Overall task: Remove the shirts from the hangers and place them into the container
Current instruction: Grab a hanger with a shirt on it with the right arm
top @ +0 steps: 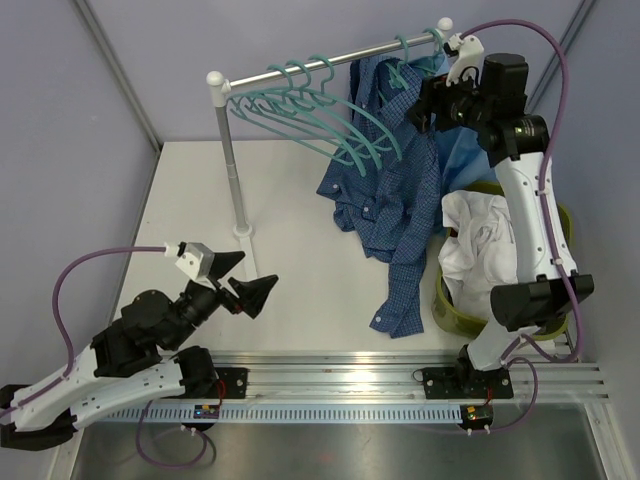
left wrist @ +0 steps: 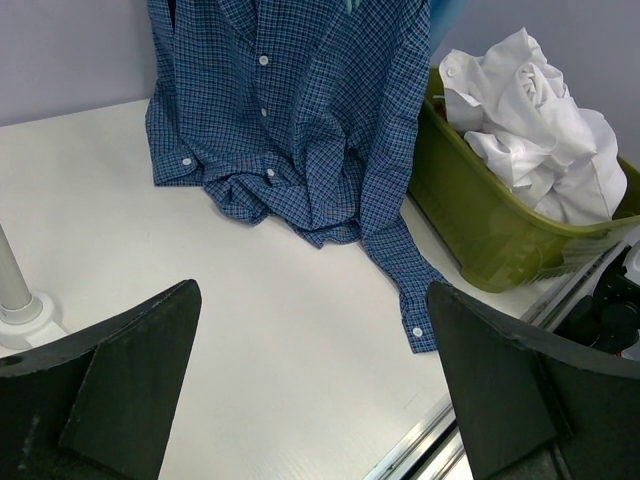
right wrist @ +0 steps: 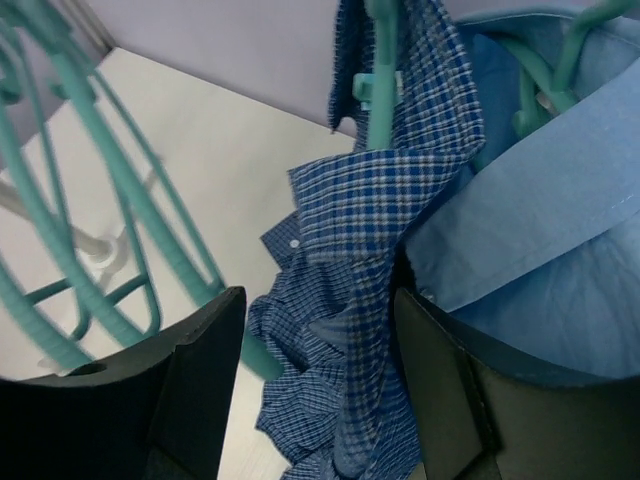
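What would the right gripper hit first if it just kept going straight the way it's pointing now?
Most likely the dark blue checked shirt, draped over its teal hanger directly ahead of the open right gripper. The light blue shirt hangs just beside it; exact depth is unclear.

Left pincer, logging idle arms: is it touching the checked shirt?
Apart. Left wrist view shows bare table between the left pincer and the checked shirt.
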Available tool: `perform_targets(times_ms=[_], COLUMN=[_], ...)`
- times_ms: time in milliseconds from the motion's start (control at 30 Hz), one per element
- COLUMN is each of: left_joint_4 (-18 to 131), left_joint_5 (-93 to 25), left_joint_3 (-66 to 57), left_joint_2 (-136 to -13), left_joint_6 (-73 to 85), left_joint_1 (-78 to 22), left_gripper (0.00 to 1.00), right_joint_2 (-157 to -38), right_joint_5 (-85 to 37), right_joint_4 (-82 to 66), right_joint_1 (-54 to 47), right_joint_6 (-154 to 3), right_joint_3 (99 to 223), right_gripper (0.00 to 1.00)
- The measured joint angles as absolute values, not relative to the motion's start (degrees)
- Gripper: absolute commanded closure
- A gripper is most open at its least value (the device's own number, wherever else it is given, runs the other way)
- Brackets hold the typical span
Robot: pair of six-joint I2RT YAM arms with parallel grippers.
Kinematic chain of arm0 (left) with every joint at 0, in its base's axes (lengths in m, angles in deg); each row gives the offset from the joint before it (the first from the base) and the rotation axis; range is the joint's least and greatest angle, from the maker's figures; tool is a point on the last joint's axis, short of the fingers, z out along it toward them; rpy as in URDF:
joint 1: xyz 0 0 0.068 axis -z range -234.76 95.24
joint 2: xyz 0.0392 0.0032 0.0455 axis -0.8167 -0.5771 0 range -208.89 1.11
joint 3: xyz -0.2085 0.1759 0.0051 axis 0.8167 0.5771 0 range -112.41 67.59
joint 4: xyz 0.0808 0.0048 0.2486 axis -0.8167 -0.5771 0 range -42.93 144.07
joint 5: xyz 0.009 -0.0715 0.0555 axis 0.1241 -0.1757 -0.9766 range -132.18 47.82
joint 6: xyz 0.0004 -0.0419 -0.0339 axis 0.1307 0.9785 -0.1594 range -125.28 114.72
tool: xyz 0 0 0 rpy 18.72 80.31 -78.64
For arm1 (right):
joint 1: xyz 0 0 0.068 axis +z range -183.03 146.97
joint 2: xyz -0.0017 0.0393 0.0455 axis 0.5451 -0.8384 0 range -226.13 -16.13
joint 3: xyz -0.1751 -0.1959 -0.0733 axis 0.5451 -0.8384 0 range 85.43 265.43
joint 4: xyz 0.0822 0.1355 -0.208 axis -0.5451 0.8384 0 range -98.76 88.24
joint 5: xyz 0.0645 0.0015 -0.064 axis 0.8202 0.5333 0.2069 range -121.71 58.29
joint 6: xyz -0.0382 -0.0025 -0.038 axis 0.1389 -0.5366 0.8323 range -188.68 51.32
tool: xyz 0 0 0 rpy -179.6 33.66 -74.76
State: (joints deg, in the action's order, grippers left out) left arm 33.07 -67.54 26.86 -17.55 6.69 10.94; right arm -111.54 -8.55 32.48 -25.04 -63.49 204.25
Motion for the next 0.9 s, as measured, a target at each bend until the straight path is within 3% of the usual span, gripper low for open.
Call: perform_targets(times_ms=[200, 300, 500, 900], left_joint_4=[33.16, 33.05, 32.90, 32.94], left_joint_5=[-67.72, -67.96, -68.15, -68.18], left_joint_3=[27.91, 29.25, 29.77, 31.41], left_joint_2=[-17.22, -16.06, -14.38, -10.99], left_joint_6=[7.30, 7.50, 8.29, 9.64], left_joint_1=[10.94, 10.94, 10.94, 10.94], left_gripper=[0.01, 0.01, 0.01, 0.01], right_joint_2=[-119.17, -120.87, -122.75, -122.54], right_joint_5=[-16.74, -18.87, -20.31, -20.66], right_joint_4=[32.85, 33.20, 34.40, 35.27], right_joint_1=[-23.78, -23.38, -21.17, -20.69], right_joint_6=[-61.78, -60.84, -58.85, -58.77], right_joint_3=[209.04, 209.06, 209.85, 213.45], right_gripper=[0.37, 0.47, 1.00, 1.00])
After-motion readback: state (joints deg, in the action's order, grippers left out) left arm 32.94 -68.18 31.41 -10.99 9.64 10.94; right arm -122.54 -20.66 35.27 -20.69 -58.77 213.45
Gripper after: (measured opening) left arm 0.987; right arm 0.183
